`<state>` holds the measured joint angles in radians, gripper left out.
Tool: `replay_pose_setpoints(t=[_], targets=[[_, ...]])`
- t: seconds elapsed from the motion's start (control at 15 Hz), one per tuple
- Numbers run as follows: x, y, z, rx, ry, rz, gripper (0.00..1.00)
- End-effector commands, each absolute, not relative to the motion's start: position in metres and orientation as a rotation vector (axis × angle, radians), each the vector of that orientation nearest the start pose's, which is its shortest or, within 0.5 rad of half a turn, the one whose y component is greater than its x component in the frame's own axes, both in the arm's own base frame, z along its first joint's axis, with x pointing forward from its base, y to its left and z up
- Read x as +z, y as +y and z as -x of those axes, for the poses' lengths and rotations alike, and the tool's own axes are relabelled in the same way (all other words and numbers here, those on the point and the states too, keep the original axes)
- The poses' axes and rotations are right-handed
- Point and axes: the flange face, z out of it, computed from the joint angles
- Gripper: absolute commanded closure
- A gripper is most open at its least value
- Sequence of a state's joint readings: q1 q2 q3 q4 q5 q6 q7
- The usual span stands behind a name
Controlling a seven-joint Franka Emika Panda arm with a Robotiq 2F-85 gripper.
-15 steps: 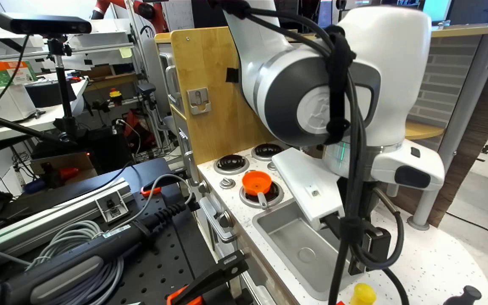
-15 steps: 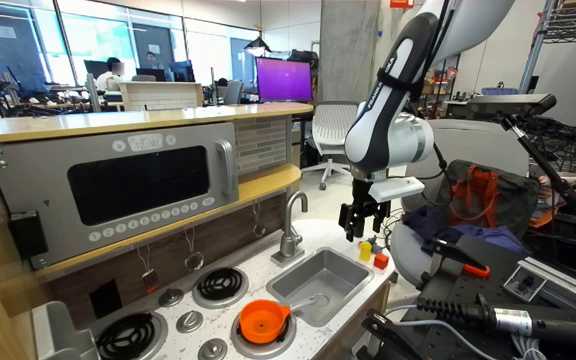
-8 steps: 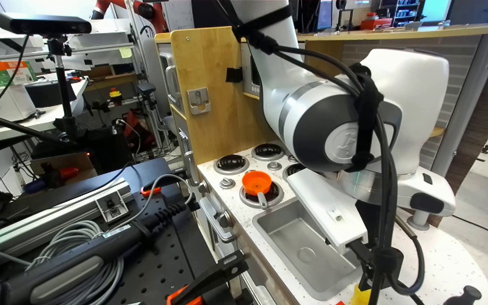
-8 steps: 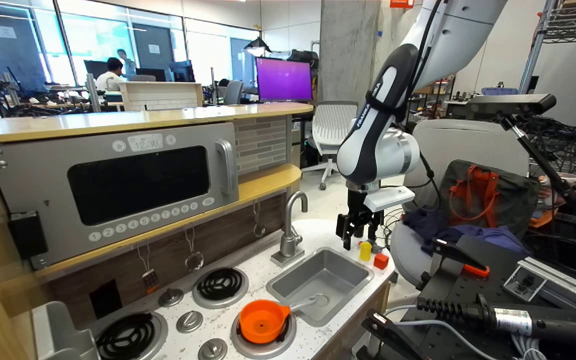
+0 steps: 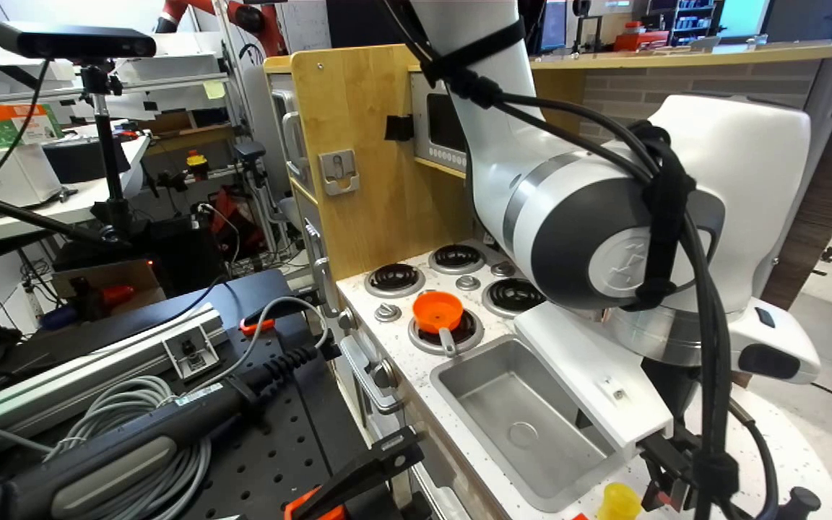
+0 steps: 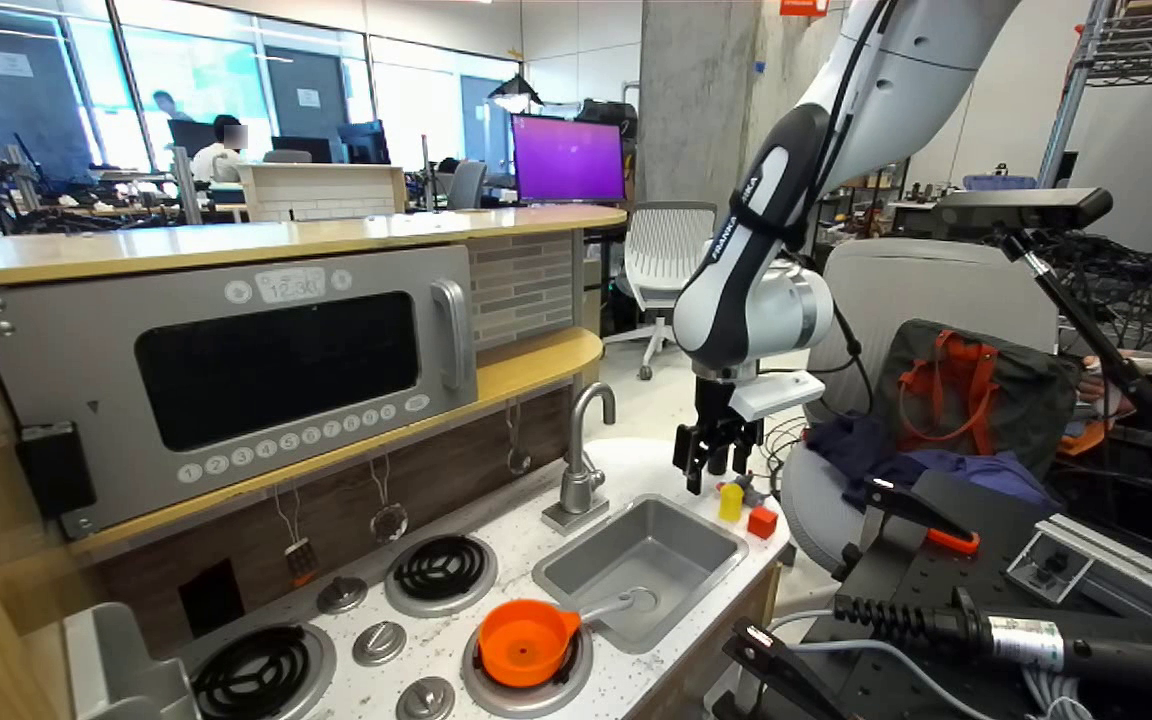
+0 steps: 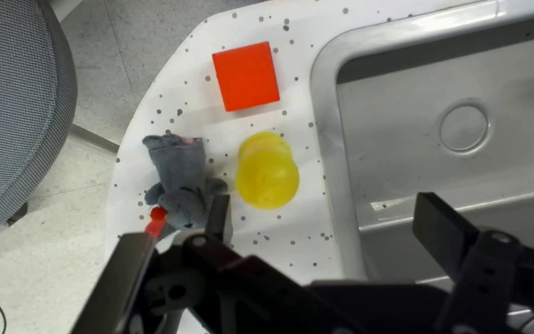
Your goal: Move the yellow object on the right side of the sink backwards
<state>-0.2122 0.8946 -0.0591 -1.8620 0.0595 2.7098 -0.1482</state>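
Bright windows point(image 6: 198, 72), concrete pillar point(image 6: 696, 100), white chair point(image 6: 674, 248), pale floor point(image 7: 67, 227)

Grey plush toy point(image 7: 179, 168) nr red square block point(image 7: 247, 77) on wht speckled surface point(image 7: 295, 227); round orange pan point(image 5: 437, 310) on blk coil burner point(image 5: 466, 328).

In both exterior views the arm point(image 6: 786, 185) extends from the top edge of the frame and slopes downward, with a bend above the wrist point(image 6: 724, 373). The gripper point(image 6: 718, 475) hangs below it, pointing down. In the wrist view, its two fingers point(image 7: 443, 229) stand wide apart, one at lower left, one at lower right.
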Motion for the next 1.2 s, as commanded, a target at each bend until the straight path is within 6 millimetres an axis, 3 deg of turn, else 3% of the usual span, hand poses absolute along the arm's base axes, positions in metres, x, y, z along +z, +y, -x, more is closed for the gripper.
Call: replay_pose_setpoints(t=[0.0,0.8,0.87,1.0,1.13], targets=[[0.025,-0.173,-0.583,0.105,0.2,3.131,0.0],[0.012,-0.18,-0.576,0.147,0.208,3.129,0.0],[0.011,-0.181,-0.575,0.148,0.21,3.129,0.24],[0.01,-0.182,-0.575,0.149,0.212,3.131,0.32],[0.011,-0.183,-0.576,0.147,0.213,3.135,0.49]])
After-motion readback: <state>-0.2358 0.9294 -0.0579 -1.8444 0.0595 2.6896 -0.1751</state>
